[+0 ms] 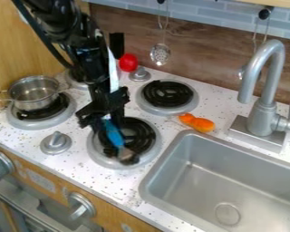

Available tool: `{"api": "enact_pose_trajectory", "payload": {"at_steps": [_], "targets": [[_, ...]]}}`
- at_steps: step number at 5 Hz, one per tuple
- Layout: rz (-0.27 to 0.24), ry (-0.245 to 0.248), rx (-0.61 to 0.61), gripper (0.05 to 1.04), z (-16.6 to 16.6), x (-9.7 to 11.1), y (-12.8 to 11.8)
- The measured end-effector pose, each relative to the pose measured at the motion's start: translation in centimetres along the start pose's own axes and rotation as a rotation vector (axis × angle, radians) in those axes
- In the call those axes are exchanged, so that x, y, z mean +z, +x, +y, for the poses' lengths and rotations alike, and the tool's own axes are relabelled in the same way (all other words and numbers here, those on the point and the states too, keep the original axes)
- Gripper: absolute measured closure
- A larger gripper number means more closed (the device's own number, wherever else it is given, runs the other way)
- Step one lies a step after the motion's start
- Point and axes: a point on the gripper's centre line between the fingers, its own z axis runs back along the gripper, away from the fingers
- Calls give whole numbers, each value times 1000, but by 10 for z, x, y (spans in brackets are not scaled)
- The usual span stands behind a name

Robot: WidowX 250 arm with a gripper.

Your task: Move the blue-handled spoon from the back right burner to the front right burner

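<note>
One gripper [106, 120] above a stove burner [98, 155].
Its fingers pinch a blue-handled utensil [114, 135], tilted over the coil [146, 136]; a metal pot [33, 101] stands on the left-hand burner [32, 124].

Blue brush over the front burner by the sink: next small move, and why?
I'd ease the claw down slightly, slowly. The blue brush slants down from it, with its brown end over the dark coil, and I can't tell from here whether it touches; a gentle lowering would probably settle contact.
</note>
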Motion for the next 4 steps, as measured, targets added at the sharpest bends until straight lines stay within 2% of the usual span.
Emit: {"api": "enact_pose_trajectory", "payload": {"at_steps": [1, 2, 3, 4], "targets": [[36, -32, 12, 102, -1, 2, -4], [59, -59, -1, 74, -1, 4, -1], [98, -32, -42, 78, 7, 32, 7], [96, 6, -80, 79, 10, 64, 19]]}}
